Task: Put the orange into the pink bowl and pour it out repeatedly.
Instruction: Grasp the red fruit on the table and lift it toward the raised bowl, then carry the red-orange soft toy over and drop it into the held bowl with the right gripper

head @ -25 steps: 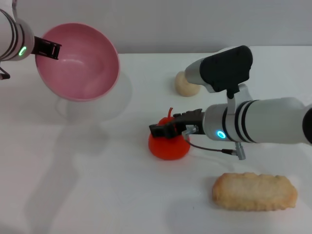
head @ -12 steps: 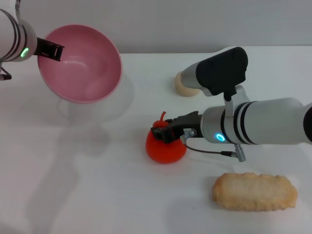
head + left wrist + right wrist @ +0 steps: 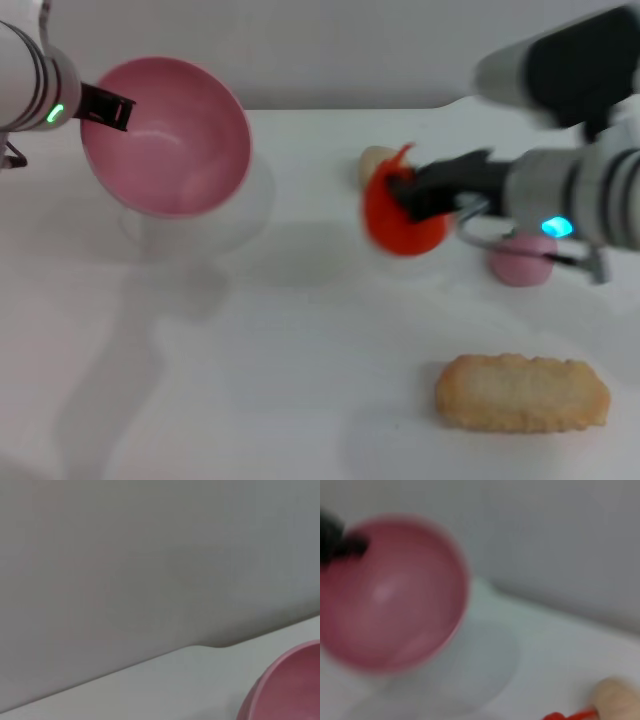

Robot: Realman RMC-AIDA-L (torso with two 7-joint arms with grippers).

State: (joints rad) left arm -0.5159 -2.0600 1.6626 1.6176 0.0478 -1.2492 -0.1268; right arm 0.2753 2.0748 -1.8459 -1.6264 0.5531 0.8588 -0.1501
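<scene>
Both grippers were busy: right gripper [image 3: 405, 195] clenched the blurred orange [image 3: 398, 218] aloft; left gripper [image 3: 108, 108] gripped the tilted pink bowl [image 3: 165, 135] by its rim.

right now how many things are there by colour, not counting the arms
pink: 2, the pink bowl and a small pink fruit
red-orange: 1, the orange
beige: 2, a small bun and a long biscuit
total: 5
</scene>
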